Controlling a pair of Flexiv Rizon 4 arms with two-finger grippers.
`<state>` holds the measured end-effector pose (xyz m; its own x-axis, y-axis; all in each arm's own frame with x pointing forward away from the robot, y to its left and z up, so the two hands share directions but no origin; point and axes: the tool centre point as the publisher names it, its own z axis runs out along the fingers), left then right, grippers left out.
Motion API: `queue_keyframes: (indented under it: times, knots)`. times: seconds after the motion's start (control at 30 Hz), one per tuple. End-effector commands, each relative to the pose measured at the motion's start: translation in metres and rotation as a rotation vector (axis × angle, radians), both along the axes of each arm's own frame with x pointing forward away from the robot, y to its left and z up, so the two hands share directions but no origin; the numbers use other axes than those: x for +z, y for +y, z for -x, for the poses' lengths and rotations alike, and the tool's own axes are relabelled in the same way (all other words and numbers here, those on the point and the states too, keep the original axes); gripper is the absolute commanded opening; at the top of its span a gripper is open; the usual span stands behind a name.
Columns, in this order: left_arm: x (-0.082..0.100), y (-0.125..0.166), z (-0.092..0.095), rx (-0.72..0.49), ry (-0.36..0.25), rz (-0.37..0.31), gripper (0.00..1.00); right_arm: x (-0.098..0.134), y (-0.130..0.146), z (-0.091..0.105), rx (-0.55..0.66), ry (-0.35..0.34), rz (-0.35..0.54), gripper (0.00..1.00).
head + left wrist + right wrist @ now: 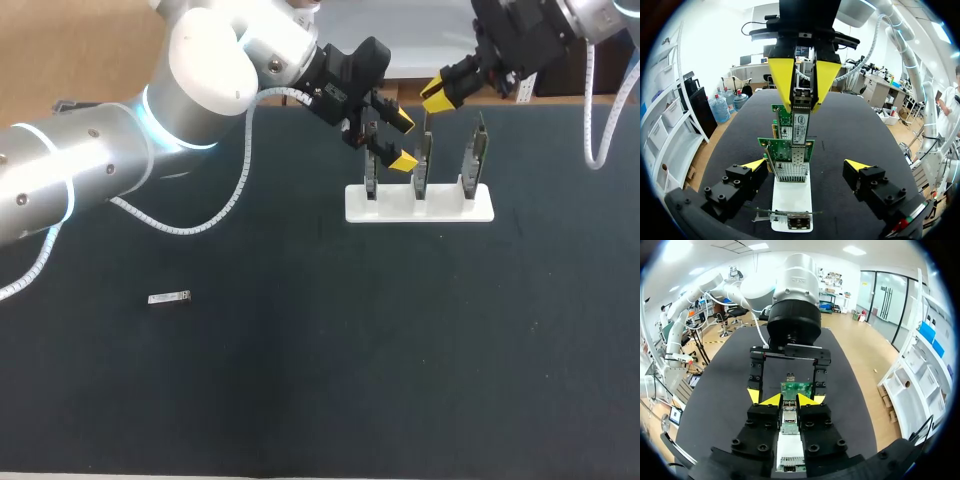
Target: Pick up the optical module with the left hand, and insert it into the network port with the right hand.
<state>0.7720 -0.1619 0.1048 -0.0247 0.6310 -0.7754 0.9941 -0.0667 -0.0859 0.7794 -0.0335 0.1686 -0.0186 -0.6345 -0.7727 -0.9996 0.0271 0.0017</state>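
Head view: one module (169,298) just lying near-left on the tabletop (300,400), well apart from the white stand (420,207) of cards (424,165) further back.

Left wrist view: left end effector (806,165) spread wide, a finger each side of the cards.

Right wrist view: right end effector (788,401) clamped on a second module (788,416), green card (796,389) just ahead.

Showing one word clear enough to read: "intel". Carrying the only print: a small blue-and-white sticker (801,122) on the optical module (801,97) pinched in the right gripper (801,102), ahead of the left gripper (806,164); smaller lettering blurring beyond reading.
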Motion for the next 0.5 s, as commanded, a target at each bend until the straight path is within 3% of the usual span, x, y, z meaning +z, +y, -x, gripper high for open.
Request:
queue_keyframes:
  times: [0.03, 0.4, 0.43, 0.47, 0.5]
  knots:
    - [0.0005, -0.0008, -0.0025, -0.004, 0.004, -0.005, 1.00, -0.0013, 0.0003, 0.0008, -0.002, 0.001, 0.002, 0.00]
    - [0.0005, -0.0008, -0.0025, -0.004, 0.004, -0.005, 1.00, -0.0056, 0.0005, 0.0013, -0.008, 0.014, 0.010, 0.00]
    - [0.0005, -0.0008, -0.0025, -0.004, 0.004, -0.005, 1.00, -0.0035, 0.0007, 0.0019, -0.007, 0.013, 0.006, 0.37]
    - [0.0005, -0.0008, -0.0025, -0.004, 0.004, -0.005, 1.00, -0.0015, 0.0008, 0.0022, -0.006, 0.013, 0.005, 1.00]
    - [0.0005, -0.0008, -0.0025, -0.004, 0.004, -0.005, 1.00, 0.0026, 0.0010, 0.0027, -0.002, 0.016, 0.004, 1.00]
